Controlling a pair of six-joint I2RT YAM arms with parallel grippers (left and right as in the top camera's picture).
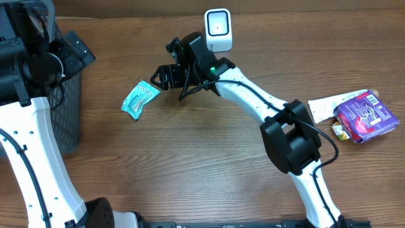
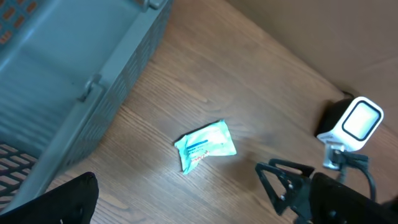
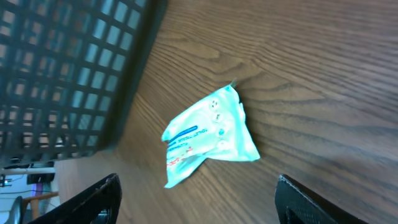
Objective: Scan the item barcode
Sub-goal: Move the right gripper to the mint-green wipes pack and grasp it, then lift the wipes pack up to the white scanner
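The item, a crumpled teal packet (image 1: 139, 99) with blue and red print, lies flat on the wooden table. My right gripper (image 1: 161, 77) hovers just right of it and is open. In the right wrist view the packet (image 3: 208, 135) lies ahead of the gripper (image 3: 199, 202), with nothing between the fingers (image 3: 93, 202). The white barcode scanner (image 1: 218, 30) stands at the back behind the right wrist. My left gripper (image 1: 79, 50) is open over the basket's edge at the far left. Its view shows the packet (image 2: 205, 146), the scanner (image 2: 351, 124) and the right gripper (image 2: 286, 183).
A dark mesh basket (image 1: 63, 95) stands at the left edge, close to the packet. At the far right lie a purple package (image 1: 366, 115), a white packet (image 1: 332, 104) and a small yellow item (image 1: 342, 132).
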